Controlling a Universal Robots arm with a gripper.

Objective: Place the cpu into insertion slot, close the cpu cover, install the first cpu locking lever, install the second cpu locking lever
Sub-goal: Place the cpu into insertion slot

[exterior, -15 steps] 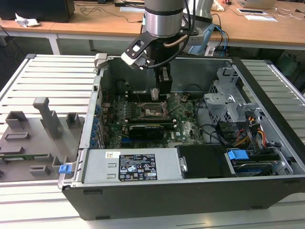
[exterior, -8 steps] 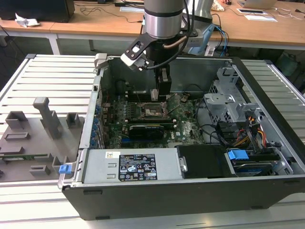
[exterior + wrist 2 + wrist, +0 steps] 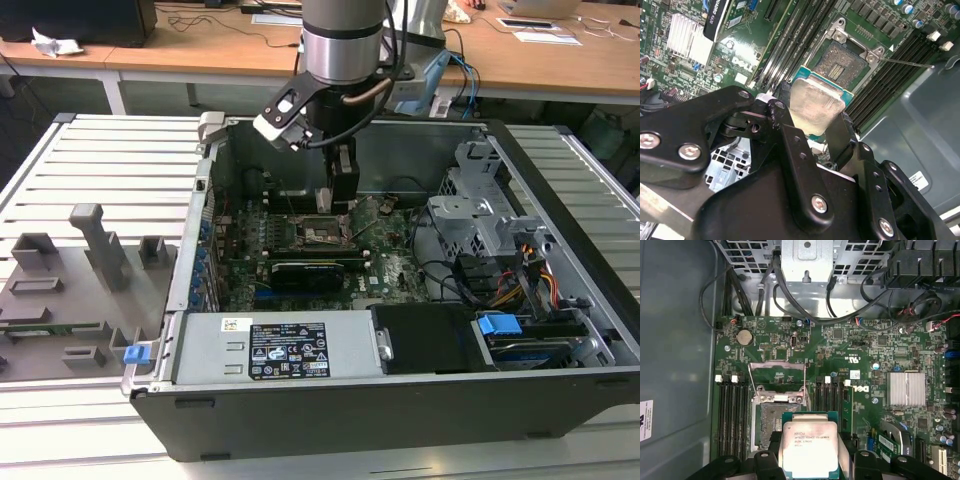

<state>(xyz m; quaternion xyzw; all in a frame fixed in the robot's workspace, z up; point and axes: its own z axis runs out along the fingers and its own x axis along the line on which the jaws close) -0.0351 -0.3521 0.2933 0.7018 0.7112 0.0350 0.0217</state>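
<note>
In the exterior view the arm is coming in from 12 o'clock into the open dark-grey computer case (image 3: 400, 420), w/ the black two-finger gripper (image 3: 333, 212) hanging low over the green motherboard (image 3: 390, 265). The gripper is clenching the cpu (image 3: 811, 447), a small flat square chip w/ a pale silvery metal face and a green edge. Its fingers (image 3: 842, 142) are pressing on two opposite sides. In the first wrist view part of the chip is running out of frame, and the gripper body is covering its flanks. The cpu is hovering over the near edge of the insertion slot (image 3: 771, 422), a small dark square socket w/ a grey metal rim, and is overlapping only part of it. It isn't seated. Whether chip and socket are touching is hard to tell. The cpu cover (image 3: 777, 398), a thin grey metal frame w/ a square window, is standing swung up on its hinge at the slot's far side. A thin wire locking lever (image 3: 907, 62) is sticking out, unlatched, beside the long black memory slots (image 3: 732, 410). In the exterior view the slot is lying approx mid-case. A silver power-supply box (image 3: 200, 350) is sitting at its 6 o'clock and a grey drive cage (image 3: 480, 215) at 3 o'clock. A grey parts fixture (image 3: 60, 290) is sitting at 9 o'clock, outside the case, on the ribbed table (image 3: 100, 160).
</note>
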